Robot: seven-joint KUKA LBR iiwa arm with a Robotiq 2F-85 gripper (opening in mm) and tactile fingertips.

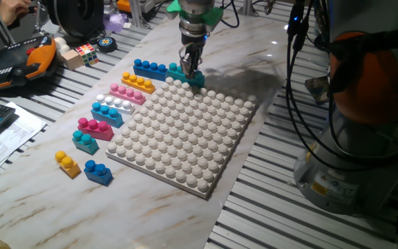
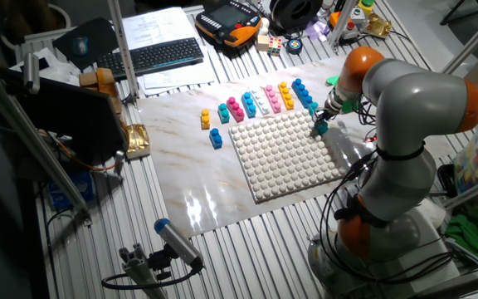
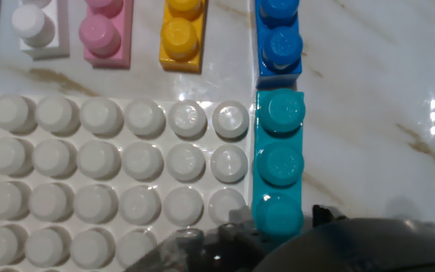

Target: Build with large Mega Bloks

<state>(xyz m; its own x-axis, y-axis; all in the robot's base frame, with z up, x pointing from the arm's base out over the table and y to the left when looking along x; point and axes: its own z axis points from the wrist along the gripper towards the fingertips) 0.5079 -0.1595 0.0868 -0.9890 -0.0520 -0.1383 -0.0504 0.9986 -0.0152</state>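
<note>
Teal Mega Blok (image 3: pixel 279 162) beside baseplate (image 3: pixel 112 181), near end hidden within claw (image 1: pixel 191 68) seemingly closed on it

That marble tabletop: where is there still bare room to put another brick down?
Free: the marble tabletop in front of the big white studded baseplate, and the stretch beyond the gripper. Crowded: the strip left of the baseplate, where loose plastic bricks lie in a row, and the teal brick hugging the baseplate's edge.

Probably a robotics lab: keyboard (image 2: pixel 163 55), teach pendant (image 2: pixel 231 21), slatted bench (image 2: pixel 222 249)
</note>
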